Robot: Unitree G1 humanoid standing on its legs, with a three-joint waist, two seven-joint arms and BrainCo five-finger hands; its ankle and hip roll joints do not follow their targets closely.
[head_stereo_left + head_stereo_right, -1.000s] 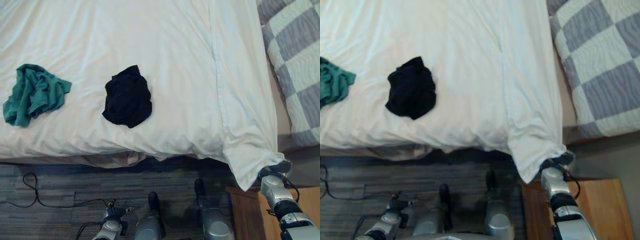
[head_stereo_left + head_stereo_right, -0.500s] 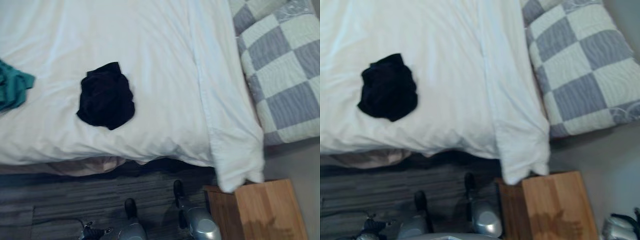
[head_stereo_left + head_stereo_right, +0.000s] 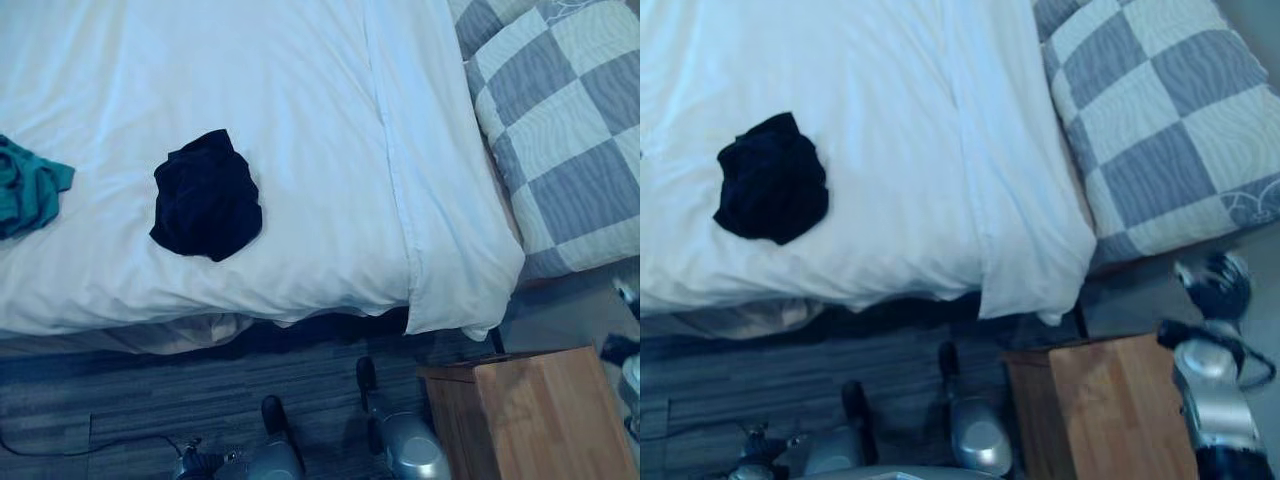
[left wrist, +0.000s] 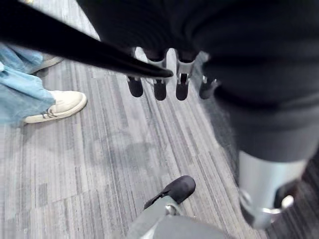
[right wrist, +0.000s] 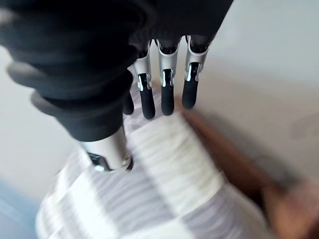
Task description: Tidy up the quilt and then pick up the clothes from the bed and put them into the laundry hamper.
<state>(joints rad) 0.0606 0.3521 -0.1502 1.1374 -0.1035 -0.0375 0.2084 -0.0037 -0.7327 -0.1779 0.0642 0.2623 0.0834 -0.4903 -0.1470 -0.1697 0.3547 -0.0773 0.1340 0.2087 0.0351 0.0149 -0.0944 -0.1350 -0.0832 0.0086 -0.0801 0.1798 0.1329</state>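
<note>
White quilt (image 3: 250, 150) spread flat over bed, one corner hanging off edge just above brown wooden bedside cabinet (image 3: 530, 415). Crumpled black garment (image 3: 205, 195) lying on quilt, toward near edge; crumpled green garment (image 3: 30, 195) also on quilt, well apart from black one, cut off at left border in left eye view. Grey-and-white checked pillow (image 3: 1160, 120) touching quilt on side away from garments. Right hand (image 3: 1210, 285) in right eye view, off quilt, beside pillow and above cabinet. Right wrist view: fingers (image 5: 164, 94) straight, relaxed, holding nothing, hanging over checked pillow with cabinet edge blurred beyond. Left wrist view: left hand (image 4: 159, 82) with fingers loosely extended, empty, over grey striped carpet (image 4: 99, 159), well away from quilt; person's white shoe (image 4: 57, 107) and blue trouser leg at margin.
</note>
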